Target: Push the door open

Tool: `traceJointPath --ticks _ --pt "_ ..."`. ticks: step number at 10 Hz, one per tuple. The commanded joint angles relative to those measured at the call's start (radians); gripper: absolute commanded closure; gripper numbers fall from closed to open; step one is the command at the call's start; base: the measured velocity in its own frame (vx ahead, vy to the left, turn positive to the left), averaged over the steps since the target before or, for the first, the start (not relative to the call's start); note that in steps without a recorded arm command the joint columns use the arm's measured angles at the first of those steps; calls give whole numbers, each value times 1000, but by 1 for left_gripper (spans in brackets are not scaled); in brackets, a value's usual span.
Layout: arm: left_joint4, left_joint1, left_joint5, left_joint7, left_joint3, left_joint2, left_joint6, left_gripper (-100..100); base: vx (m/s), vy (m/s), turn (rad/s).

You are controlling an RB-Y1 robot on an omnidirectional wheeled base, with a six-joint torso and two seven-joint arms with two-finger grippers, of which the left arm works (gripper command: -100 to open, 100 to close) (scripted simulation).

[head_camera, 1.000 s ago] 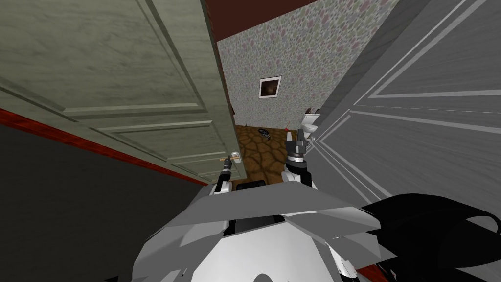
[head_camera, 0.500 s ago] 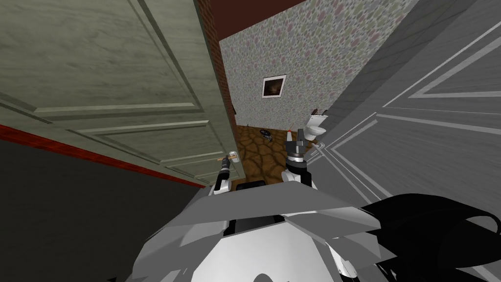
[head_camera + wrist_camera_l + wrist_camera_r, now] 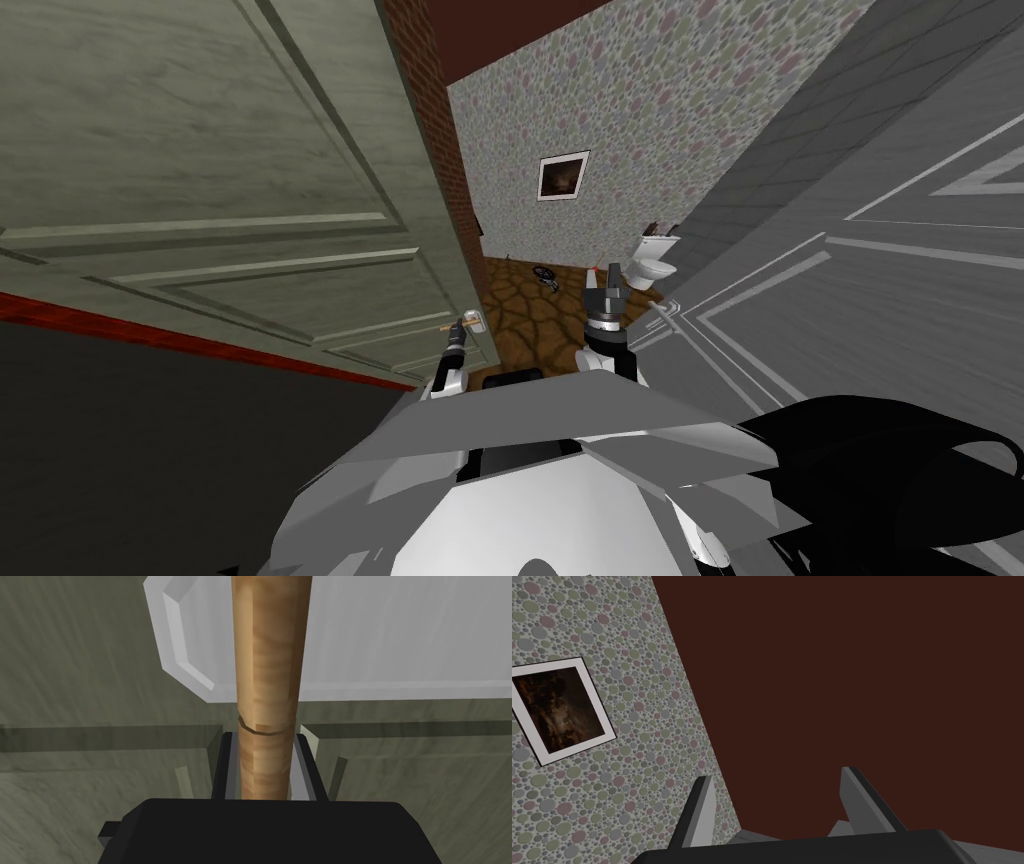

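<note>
Green-grey door (image 3: 250, 200) at L, ajar, its edge by a brick jamb (image 3: 440, 150). L gripper (image 3: 267, 743) is at the door's wooden handle (image 3: 270, 666), fingers (image 3: 306, 768) pinching its sides; handle crosses a white plate (image 3: 400, 636). R gripper (image 3: 612, 272) is raised in the opening, apart from the door, fingers (image 3: 702, 818) spread, nothing btw them. Toilet (image 3: 655, 262) beyond, further R.

Room ahead of the right claw (image 3: 611, 275): a brown stone-patterned floor (image 3: 525, 315), a wall (image 3: 640, 110) papered in coloured dots with a white-framed picture (image 3: 563, 176), and a dark brown ceiling (image 3: 500, 30). A white toilet (image 3: 655, 262) stands just right of the claw, near a grey panelled surface (image 3: 860, 300).
</note>
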Motion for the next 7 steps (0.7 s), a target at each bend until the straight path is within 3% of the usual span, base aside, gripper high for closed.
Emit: traceJointPath --ticks 1,7 --pt "3 -12 5 -2 27 19 -9 100 164 -41 32" --pt "6 -16 21 -4 84 48 -8 100 178 -52 62"
